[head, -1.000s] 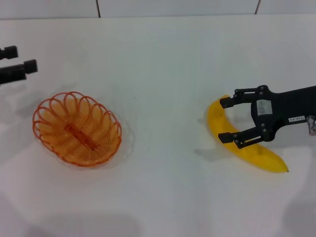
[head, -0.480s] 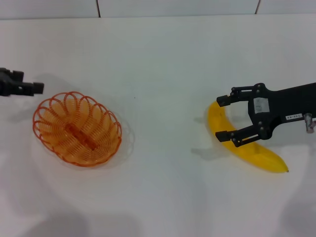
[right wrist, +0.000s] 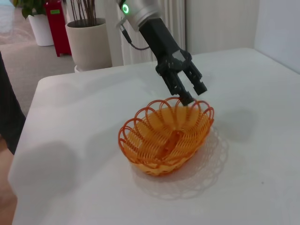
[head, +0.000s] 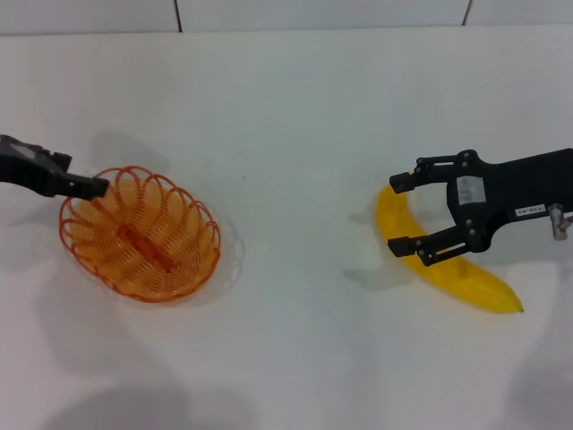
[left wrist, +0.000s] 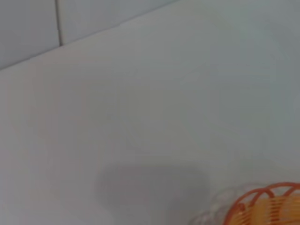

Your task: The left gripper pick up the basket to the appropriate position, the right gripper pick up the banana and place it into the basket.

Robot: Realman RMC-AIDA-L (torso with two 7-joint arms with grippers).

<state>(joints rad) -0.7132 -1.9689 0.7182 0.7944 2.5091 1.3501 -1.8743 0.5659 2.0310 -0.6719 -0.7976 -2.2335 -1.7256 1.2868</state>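
Observation:
The orange wire basket (head: 139,235) sits on the white table at the left. It also shows in the right wrist view (right wrist: 164,136), and its rim shows in the left wrist view (left wrist: 267,206). My left gripper (head: 88,186) is at the basket's far left rim. In the right wrist view it (right wrist: 194,93) comes down with its fingers slightly apart, one fingertip at the rim. The yellow banana (head: 470,282) lies at the right. My right gripper (head: 397,214) is open, with its fingers above the banana's upper part.
The white table (head: 286,116) meets a tiled wall at the back. The right wrist view shows the table's far edge (right wrist: 42,82), with a potted plant (right wrist: 89,42) and a red object (right wrist: 56,18) on the floor beyond it.
My left gripper has moved right and down from the table's left edge to the basket's rim and has turned. My right gripper has shifted slightly left over the banana. The basket and banana have not moved.

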